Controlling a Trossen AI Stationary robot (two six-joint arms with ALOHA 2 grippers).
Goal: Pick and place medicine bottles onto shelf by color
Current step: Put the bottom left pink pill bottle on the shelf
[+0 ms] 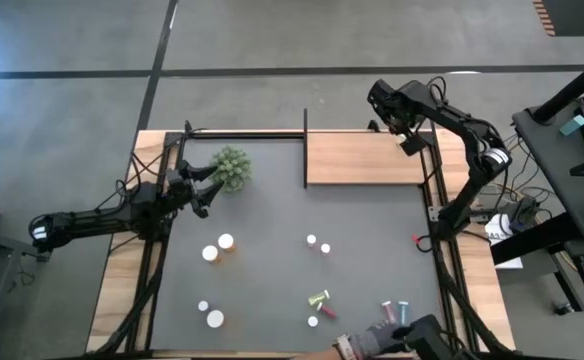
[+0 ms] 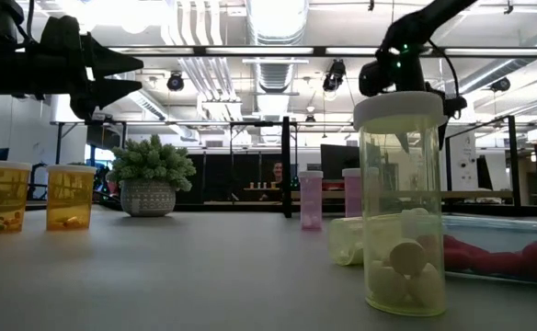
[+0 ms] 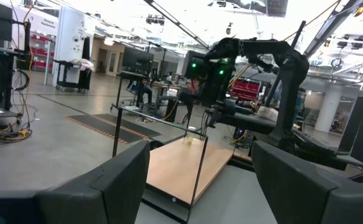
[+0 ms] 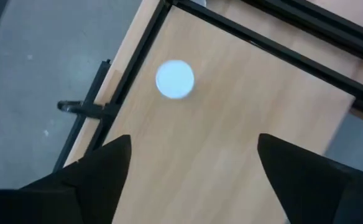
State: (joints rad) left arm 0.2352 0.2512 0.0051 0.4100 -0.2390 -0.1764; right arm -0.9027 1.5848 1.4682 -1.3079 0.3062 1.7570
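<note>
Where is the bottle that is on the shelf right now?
In the right wrist view the white-capped bottle stands upright on the wooden shelf near a rod-edged corner, below the open right claw, not touching it.

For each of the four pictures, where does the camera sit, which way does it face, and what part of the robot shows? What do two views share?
High view: above the table, facing straight down; both arms, shelf, plant, bottles.
Low view: at tabletop height, facing level across; a yellow-green bottle close up, arms overhead.
Left wrist view: on the left arm, facing the shelf; its own open left pincer, and the right arm beyond.
Right wrist view: above the shelf, facing down; open right pincer, a white cap.
Shared: both wrist views show the shelf.
</note>
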